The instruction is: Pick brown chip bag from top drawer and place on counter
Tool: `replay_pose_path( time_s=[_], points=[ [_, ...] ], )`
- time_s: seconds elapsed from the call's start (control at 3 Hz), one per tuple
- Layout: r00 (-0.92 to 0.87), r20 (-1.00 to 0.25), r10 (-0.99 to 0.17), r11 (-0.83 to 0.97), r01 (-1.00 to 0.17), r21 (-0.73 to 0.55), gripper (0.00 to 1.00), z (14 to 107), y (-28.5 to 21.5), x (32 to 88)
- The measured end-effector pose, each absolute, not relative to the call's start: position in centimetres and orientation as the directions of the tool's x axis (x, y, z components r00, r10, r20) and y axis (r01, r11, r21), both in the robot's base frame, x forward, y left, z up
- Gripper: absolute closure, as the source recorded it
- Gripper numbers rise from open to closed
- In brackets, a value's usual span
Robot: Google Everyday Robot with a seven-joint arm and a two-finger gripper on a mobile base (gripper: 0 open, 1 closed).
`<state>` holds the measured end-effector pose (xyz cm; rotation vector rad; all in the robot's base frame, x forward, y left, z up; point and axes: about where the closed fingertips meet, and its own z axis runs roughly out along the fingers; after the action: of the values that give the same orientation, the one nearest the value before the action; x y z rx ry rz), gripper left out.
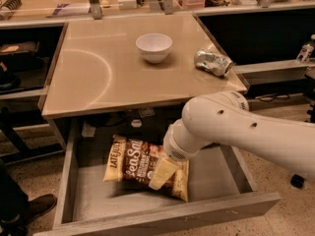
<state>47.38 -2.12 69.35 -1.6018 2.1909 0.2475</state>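
Observation:
The brown chip bag [132, 164] lies in the open top drawer [162, 216], left of centre, with its white lettering facing up and pale yellow ends. My gripper [163, 173] reaches down from the white arm [236, 132] and hovers above the bag's right half, covering part of it. The counter [98, 77] is the glossy beige top directly above the drawer's back.
A white bowl [154, 46] and a crushed silver can [212, 62] sit on the counter towards its back right. Black side shelves [24, 58] flank the counter. A person's shoe [34, 208] is at the lower left beside the drawer.

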Motion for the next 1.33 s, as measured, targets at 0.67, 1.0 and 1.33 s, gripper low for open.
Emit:
replay_pose_path(
  time_s=[0.67,1.0,1.33],
  points=[
    [-0.291,-0.446,-0.846,0.36,-0.93,-0.077,0.0,65.2,-1.9,48.8],
    [-0.296,-0.44,-0.848,0.361,-0.93,-0.071,0.0,63.5,-1.5,49.1],
    [-0.299,-0.434,-0.85,0.358,-0.932,-0.06,0.0,62.2,-1.2,49.0]
  ],
)
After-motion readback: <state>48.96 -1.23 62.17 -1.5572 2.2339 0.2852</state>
